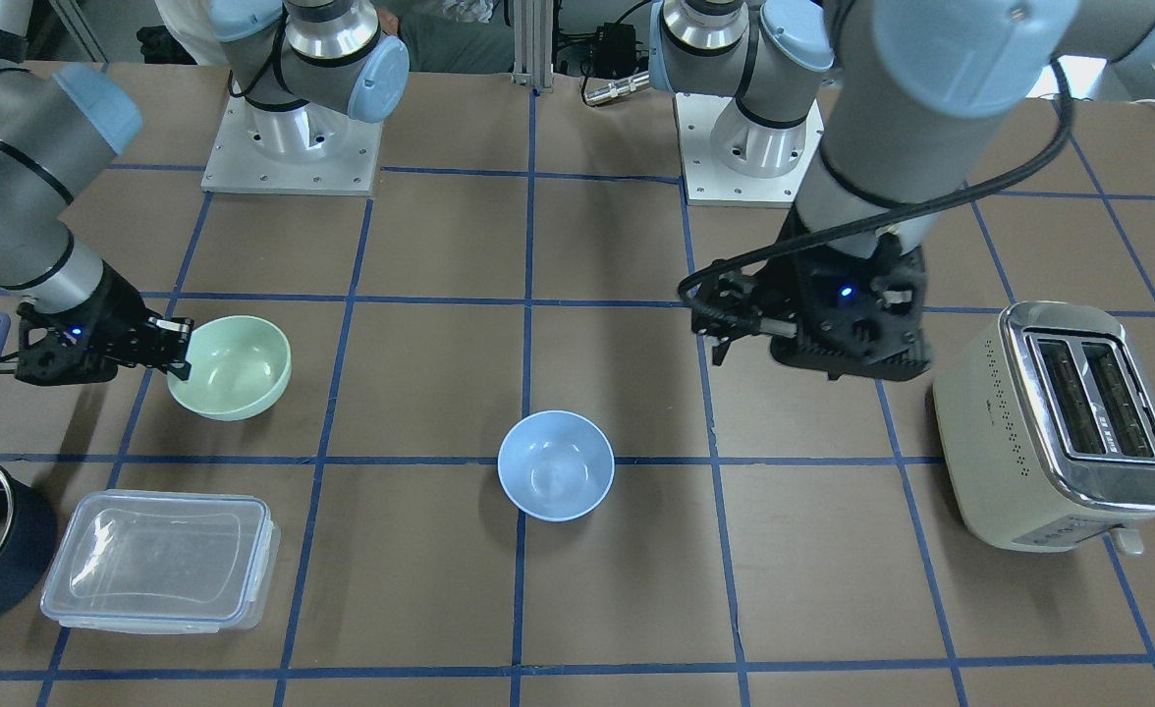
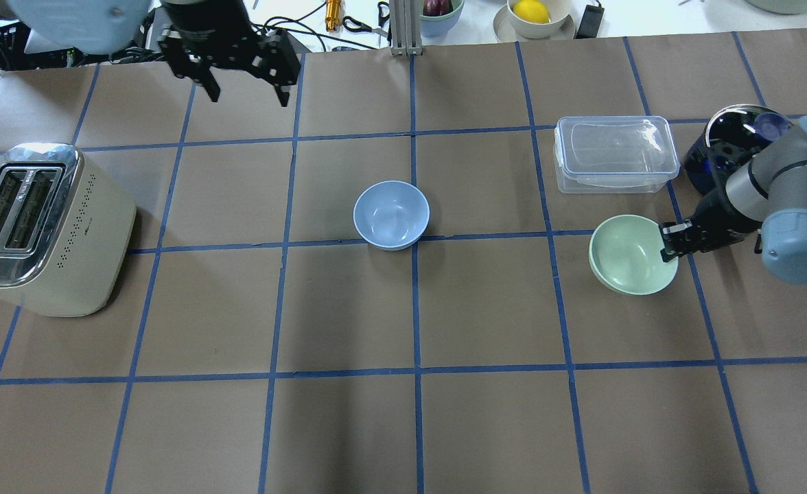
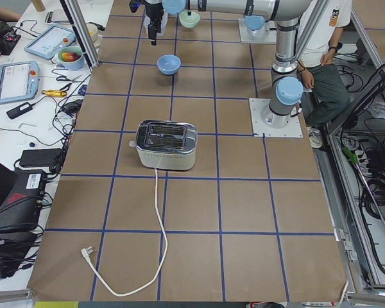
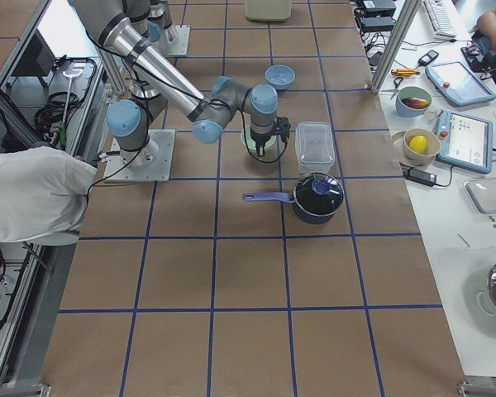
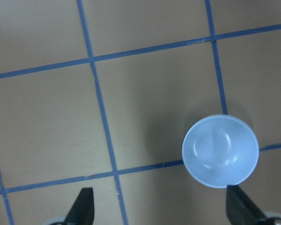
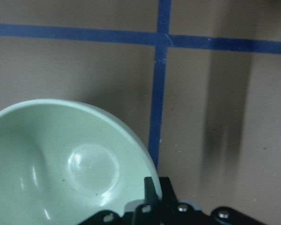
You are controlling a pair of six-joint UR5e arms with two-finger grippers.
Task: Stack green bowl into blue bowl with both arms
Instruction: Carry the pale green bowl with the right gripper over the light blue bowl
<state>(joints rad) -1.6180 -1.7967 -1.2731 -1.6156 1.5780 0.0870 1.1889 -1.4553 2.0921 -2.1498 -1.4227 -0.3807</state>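
**Q:** State?
**A:** The right gripper (image 1: 181,350) pinched the green bowl (image 1: 236,371) by its rim. The left gripper (image 2: 249,98) hung spread near the blue bowl (image 1: 555,469), well apart from the green.

**Q:** Advice?
**A:** Probably a firm rim grip, a level carry, and centring before lowering.

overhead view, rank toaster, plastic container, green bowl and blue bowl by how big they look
1. toaster
2. plastic container
3. green bowl
4. blue bowl
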